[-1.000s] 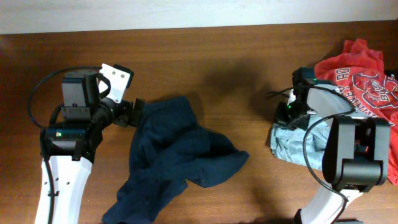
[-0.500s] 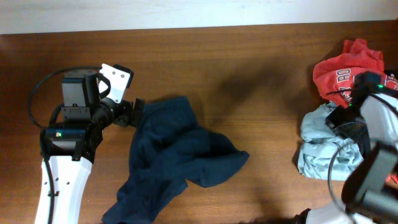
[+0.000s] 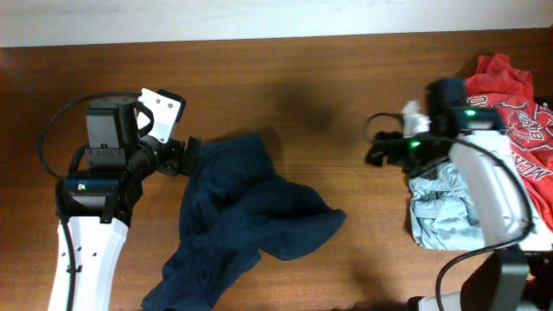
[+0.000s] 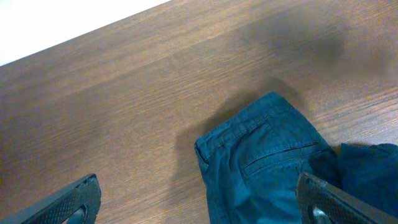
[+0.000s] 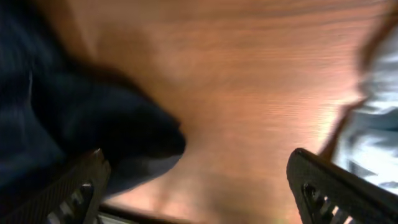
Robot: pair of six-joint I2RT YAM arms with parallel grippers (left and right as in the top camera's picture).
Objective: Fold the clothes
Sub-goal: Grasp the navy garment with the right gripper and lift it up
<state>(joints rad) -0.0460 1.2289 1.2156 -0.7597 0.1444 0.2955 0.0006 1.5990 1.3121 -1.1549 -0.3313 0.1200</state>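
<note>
Crumpled dark navy fabric garment [image 3: 246,220] lies centre-left on brown wooden table [image 3: 346,69]; left gripper [image 3: 192,155], fingers spread, high above its upper-left edge; right gripper [image 3: 377,154], also spread and empty, extended toward it, well apart.

Brown wooden table [image 3: 346,78]; pale strip [image 3: 259,17] behind, possibly a wall.

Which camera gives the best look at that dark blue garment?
The overhead view: it shows nearly the whole dark blue garment, lying crumpled. The left wrist view catches only one end with a pocket; the right wrist view shows just a blurred dark edge.
</note>
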